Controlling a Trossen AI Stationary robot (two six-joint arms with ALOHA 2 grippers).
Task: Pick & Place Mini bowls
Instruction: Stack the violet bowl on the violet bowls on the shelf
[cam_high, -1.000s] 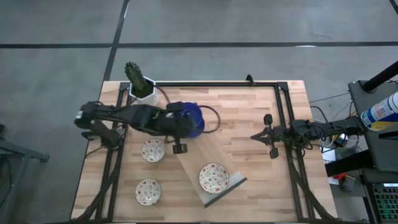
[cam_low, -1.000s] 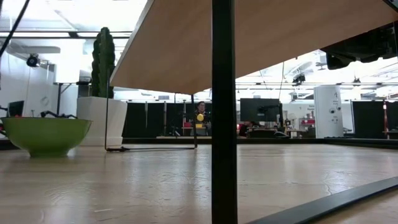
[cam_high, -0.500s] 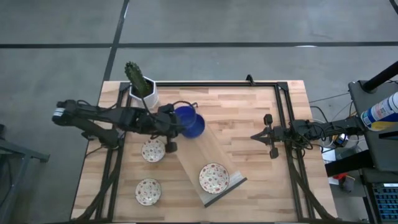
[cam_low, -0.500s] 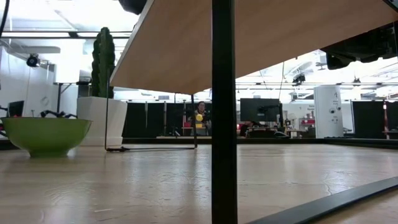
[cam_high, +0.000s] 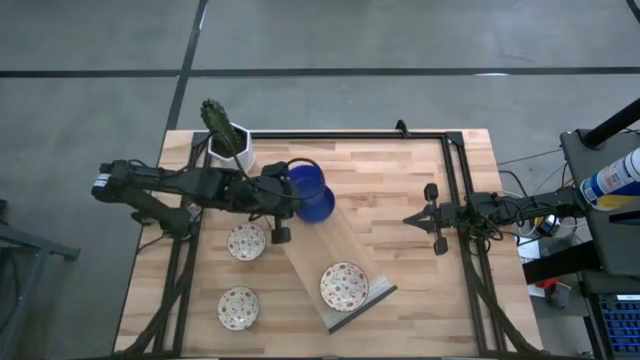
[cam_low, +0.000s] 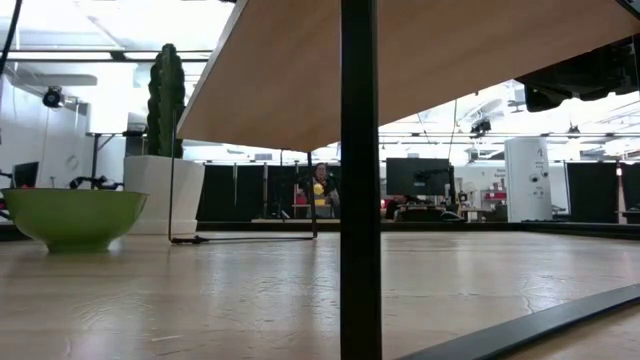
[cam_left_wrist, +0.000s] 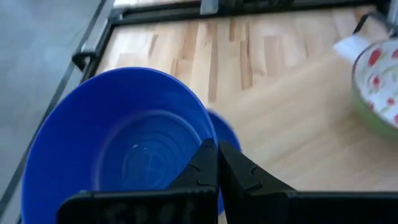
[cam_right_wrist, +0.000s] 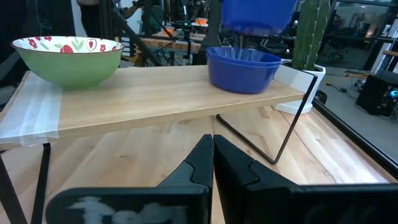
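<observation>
I have the left gripper clamped on the rim of a blue bowl, lifted above the raised wooden shelf. The wrist view shows my fingers pinched on its edge, with another blue bowl just beneath, resting at the shelf's upper end. Whether that lower one is a single bowl or a stack I cannot tell.

As I judge it, the job is about half done — one flowered bowl sits on the shelf toward its 5 o'clock end, and blue is on the 11 o'clock end. Two more flowered bowls, one nearer the arm and one toward the front edge, wait on the table at roughly 8 to 9 o'clock of the shelf.

Room is tight at 10 o'clock: the cactus pot stands just beside my left arm. The middle of the shelf is open. The right gripper is closed on nothing, parked at 3 o'clock, well apart from the shelf — no conflict there.
</observation>
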